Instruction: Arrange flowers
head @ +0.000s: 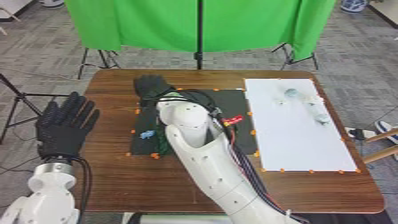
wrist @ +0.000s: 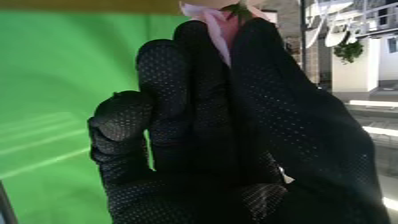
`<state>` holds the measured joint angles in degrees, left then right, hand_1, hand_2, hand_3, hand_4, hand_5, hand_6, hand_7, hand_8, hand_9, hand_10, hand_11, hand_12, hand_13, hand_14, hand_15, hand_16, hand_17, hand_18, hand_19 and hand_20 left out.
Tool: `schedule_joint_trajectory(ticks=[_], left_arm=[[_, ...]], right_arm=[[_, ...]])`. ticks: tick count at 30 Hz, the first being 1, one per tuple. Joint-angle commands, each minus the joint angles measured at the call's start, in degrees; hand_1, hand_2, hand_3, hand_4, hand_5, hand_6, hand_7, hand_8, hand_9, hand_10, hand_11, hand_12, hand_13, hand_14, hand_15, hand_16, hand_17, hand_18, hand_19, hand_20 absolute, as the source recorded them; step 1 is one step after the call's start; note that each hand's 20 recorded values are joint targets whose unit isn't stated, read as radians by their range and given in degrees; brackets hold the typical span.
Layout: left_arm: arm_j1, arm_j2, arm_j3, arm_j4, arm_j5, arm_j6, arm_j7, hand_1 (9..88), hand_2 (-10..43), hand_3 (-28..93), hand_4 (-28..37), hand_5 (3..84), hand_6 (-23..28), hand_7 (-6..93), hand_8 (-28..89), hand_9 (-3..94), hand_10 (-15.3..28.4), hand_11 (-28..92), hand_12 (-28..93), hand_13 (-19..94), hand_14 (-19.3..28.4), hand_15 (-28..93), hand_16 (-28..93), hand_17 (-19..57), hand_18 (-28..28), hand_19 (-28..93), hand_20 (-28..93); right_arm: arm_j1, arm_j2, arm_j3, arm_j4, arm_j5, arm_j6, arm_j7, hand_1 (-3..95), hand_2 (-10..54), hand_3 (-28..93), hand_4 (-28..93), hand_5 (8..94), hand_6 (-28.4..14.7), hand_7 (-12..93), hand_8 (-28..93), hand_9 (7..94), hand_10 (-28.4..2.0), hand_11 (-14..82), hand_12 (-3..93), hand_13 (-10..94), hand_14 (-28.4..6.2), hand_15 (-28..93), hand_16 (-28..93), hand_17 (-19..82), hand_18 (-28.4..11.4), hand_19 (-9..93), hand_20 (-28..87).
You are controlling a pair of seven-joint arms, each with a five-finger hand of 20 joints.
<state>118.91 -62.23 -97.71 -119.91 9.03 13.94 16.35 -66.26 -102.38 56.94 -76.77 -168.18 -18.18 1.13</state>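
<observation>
In the head view my right hand (head: 154, 86) is over the far left corner of the black mat (head: 191, 150). In the right wrist view my right hand (wrist: 209, 110) pinches a pink flower (wrist: 218, 30) between thumb and fingers, with a bit of green leaf at its top. A blue flower (head: 147, 134) and green stems (head: 163, 142) lie on the mat. Pale flowers (head: 291, 93) rest on the white board (head: 298, 140). My left hand (head: 64, 130) is open near the table's left edge.
Orange markers (head: 253, 132) run along the edges of the mat and board. The brown table (head: 111, 170) extends around them. Behind it hangs a green cloth (head: 151, 25) with a dark stand (head: 200, 55).
</observation>
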Motion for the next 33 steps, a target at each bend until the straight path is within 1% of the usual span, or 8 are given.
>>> schedule_joint_trajectory(ticks=[1, 11, 16, 19, 21, 24, 28, 33], left_arm=[[1.7, -0.19, -0.23, -0.22, -0.46, -1.45, 0.33, 30.0, 14.0, 73, -28.0, 48.5, 9.0, 16.2, -8, 40.3, 15.1, 25, 14, 30, 15.3, 42, -5, -4.1, 14.9, 34, 18], [0.9, 0.31, 0.37, 0.21, -0.97, -1.94, 1.24, 29.9, 14.1, 73, -28.0, 48.6, 9.1, 16.0, -8, 40.3, 15.1, 25, 14, 31, 15.2, 42, -5, -4.2, 14.9, 34, 18], [0.4, -0.09, 0.48, 0.40, -0.86, -1.97, 0.60, 29.9, 14.2, 73, -28.0, 48.6, 9.0, 16.1, -8, 40.3, 15.1, 25, 14, 31, 15.2, 43, -5, -4.3, 14.9, 34, 18], [0.3, -0.16, 0.43, 0.45, -1.06, -1.87, 0.76, 30.0, 14.3, 73, -28.1, 48.7, 9.0, 16.2, -8, 40.4, 15.0, 25, 14, 31, 15.2, 43, -5, -4.2, 14.8, 34, 18], [0.3, 0.16, 0.62, 0.09, -3.51, -1.85, 0.75, 30.0, 14.4, 73, -28.2, 48.8, 9.0, 16.3, -8, 40.4, 15.0, 25, 15, 31, 15.3, 43, -5, -4.3, 14.9, 34, 18], [0.4, -0.04, 0.65, -0.06, -2.20, -2.22, 0.09, 30.1, 14.5, 73, -28.2, 48.8, 9.0, 16.4, -8, 40.5, 15.0, 25, 14, 31, 15.2, 43, -5, -4.3, 14.9, 35, 18], [0.5, 0.23, 0.65, -0.03, -2.40, -2.12, 0.43, 30.0, 14.4, 73, -28.2, 48.8, 9.0, 16.5, -8, 40.6, 15.2, 25, 14, 31, 15.3, 43, -5, -4.3, 14.9, 35, 18], [0.9, -0.27, 0.70, -0.05, -2.35, -1.93, -0.69, 30.0, 14.4, 73, -28.2, 48.7, 9.0, 16.7, -9, 40.7, 15.1, 25, 14, 31, 15.3, 43, -5, -4.3, 14.9, 35, 18]], right_arm=[[-0.2, -2.2, 3.5, 3.7, -16.4, -2.4, -0.3, 63.1, -9.5, 66, -28, 71.0, -2.3, 36, 10, 80.8, -12.1, 14.7, 47.8, 66, -10.6, 54, 44, 36, -23.4, 88, 45], [0.1, -3.0, 4.5, 5.4, -20.8, -0.5, -0.1, 62.9, -9.5, 67, -28, 70.5, -2.2, 37, 9, 80.5, -11.8, 14.6, 47.3, 66, -10.4, 53, 44, 36, -23.4, 88, 44], [0.3, -2.5, 3.3, 4.6, -20.0, -7.5, 0.0, 62.6, -9.5, 67, -28, 69.0, -2.6, 34, 6, 78.6, -12.5, 12.7, 45.2, 64, -10.1, 52, 43, 35, -23.2, 87, 44], [0.5, -2.2, 3.0, 4.8, -19.1, -7.6, 1.0, 62.0, -9.5, 68, -28, 66.3, -3.2, 30, 3, 75.6, -12.8, 9.5, 40.4, 63, -9.1, 48, 44, 34, -23.2, 86, 43], [0.2, -2.4, 3.6, 5.0, -18.3, -6.8, 1.8, 61.7, -9.5, 68, -28, 65.0, -3.7, 28, 2, 73.2, -13.4, 10.1, 36.5, 62, -9.2, 47, 44, 33, -23.3, 86, 43], [0.3, -2.7, 4.3, 5.4, -16.3, -5.4, 4.1, 61.6, -9.5, 68, -28, 64.1, -3.9, 25, 1, 69.4, -14.2, 13.6, 31.4, 61, -9.2, 48, 43, 33, -23.4, 86, 43], [0.5, -2.1, 3.9, 5.5, -15.0, -3.9, 5.8, 61.6, -9.5, 68, -28, 63.7, -4.3, 22, 0, 67.3, -14.8, 16.0, 28.8, 60, -9.4, 48, 42, 33, -23.5, 86, 43], [0.7, -1.0, 2.8, 5.1, -10.5, -2.9, 9.5, 61.1, -9.5, 69, -28, 62.0, -4.2, 21, -3, 64.3, -16.5, 19.3, 22.5, 59, -9.9, 50, 41, 34, -23.7, 87, 42]])
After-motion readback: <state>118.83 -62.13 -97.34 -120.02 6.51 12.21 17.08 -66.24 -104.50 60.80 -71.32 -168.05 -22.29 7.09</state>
